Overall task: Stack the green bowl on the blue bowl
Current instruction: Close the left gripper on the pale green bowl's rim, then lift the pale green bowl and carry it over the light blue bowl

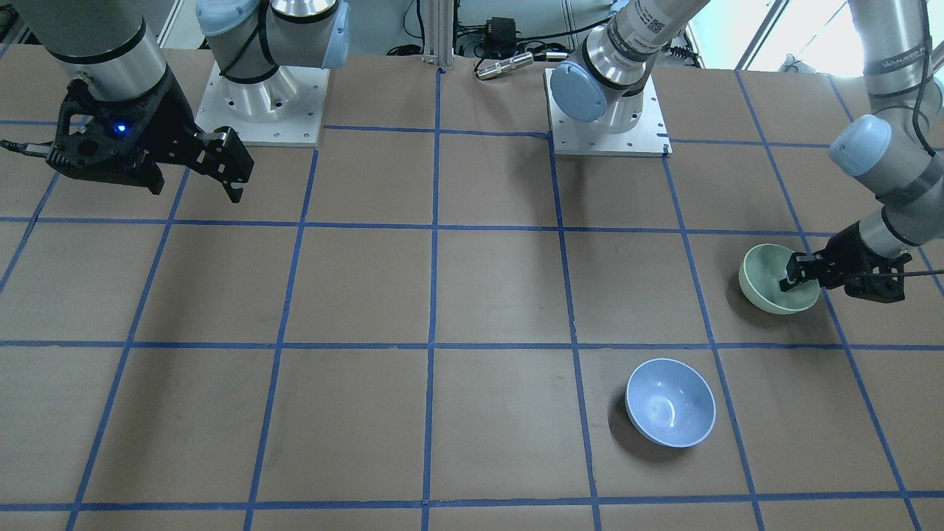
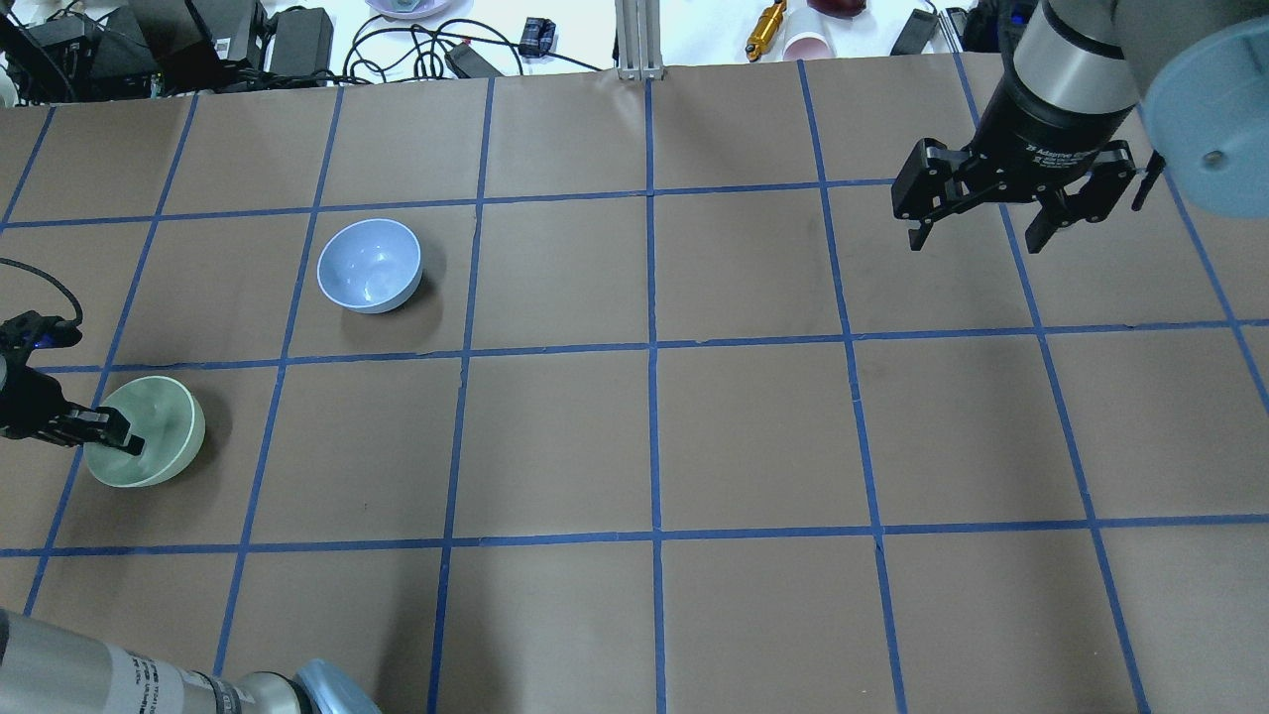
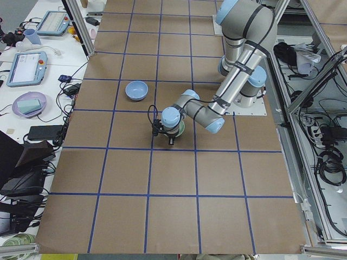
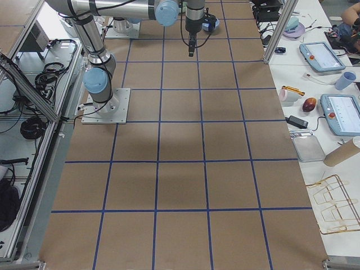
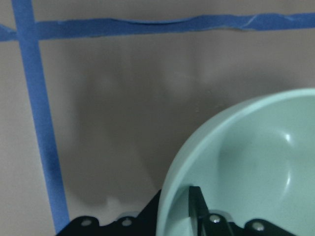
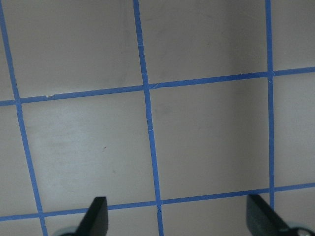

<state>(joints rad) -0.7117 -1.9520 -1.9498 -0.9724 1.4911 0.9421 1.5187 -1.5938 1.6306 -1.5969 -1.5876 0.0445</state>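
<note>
At bench (image 2: 753, 436) left edge, overhead view | my left jaws clamp the green bowl (image 2: 164, 426) by its 9 o'clock rim | blue bowl (image 2: 369, 266) sits apart, 2 o'clock from it | right jaws spread, idle, far off.

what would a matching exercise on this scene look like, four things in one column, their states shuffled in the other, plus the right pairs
Column one:
1. green bowl
2. blue bowl
3. left gripper
4. right gripper

Column two:
a. open, above bare table
b. closed over a bowl's rim
c. stands alone, nothing in it
d. gripped at its rim, one finger inside and one outside

Pairs: 1-d, 2-c, 3-b, 4-a
</note>
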